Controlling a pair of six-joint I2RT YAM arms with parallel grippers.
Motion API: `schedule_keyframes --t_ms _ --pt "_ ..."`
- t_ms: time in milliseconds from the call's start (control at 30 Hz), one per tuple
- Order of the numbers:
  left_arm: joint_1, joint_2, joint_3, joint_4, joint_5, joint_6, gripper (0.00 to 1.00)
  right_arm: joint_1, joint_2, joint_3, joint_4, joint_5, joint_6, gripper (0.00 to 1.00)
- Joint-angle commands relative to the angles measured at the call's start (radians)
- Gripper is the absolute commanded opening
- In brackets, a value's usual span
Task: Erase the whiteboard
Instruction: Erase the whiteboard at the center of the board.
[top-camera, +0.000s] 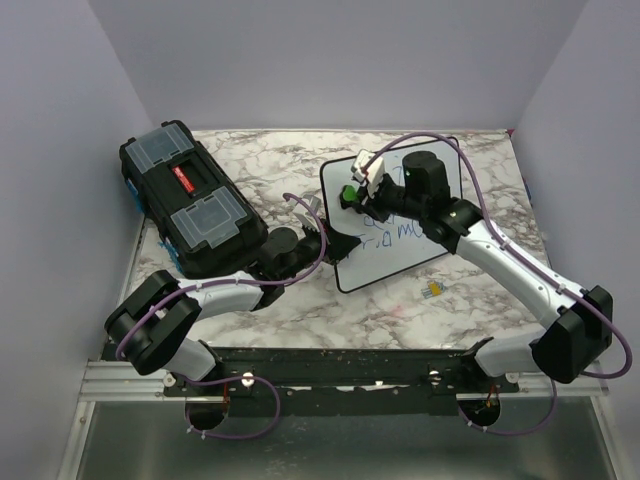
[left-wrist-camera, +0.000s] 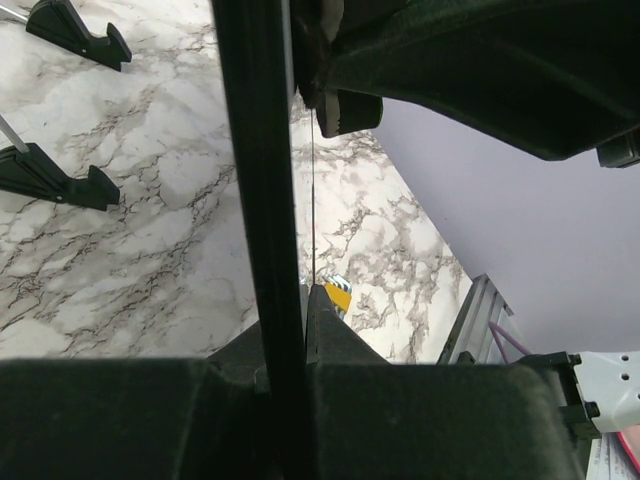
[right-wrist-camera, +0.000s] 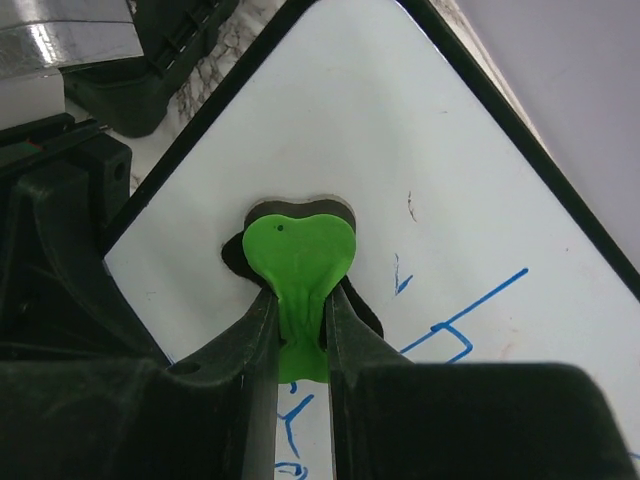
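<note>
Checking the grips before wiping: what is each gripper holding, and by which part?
The left gripper clamps the whiteboard by its black frame; right gripper pinches the green eraser by its narrow stem.

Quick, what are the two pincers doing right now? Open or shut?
Left pincer: shut on the whiteboard, at its black edge.
Right pincer: shut on the green eraser.

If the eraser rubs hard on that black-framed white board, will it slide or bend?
Probably stiff: the black-framed white board shows no bowing under the green heart-shaped eraser. Held up over the smooth marble table it would likely move, so the left gripper shut on its frame probably helps.
</note>
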Motion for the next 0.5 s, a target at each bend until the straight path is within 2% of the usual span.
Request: schedule_keyframes --t_ms 0,67,167,367,467 --pt "-0.012 -0.030 0.028 0.151 0.053 0.069 0.00 -0.027 -0.020 -0.053 0.067 0.167 0.116 0.01" --pt "-0.012 -0.028 0.027 0.152 0.053 0.068 0.00 -0.048 -0.026 -0.032 0.123 0.204 0.156 0.01" --pt "-0.012 -0.023 0.030 0.154 0.054 0.066 0.00 -0.053 0.004 0.038 0.123 0.201 0.177 0.01" --pt "-0.012 -0.016 0.029 0.168 0.056 0.057 0.00 -0.049 0.075 0.107 0.069 -0.022 0.184 0.01" --pt "-0.012 -0.017 0.026 0.170 0.054 0.057 0.00 -0.033 0.074 0.094 0.003 -0.152 0.122 0.01"
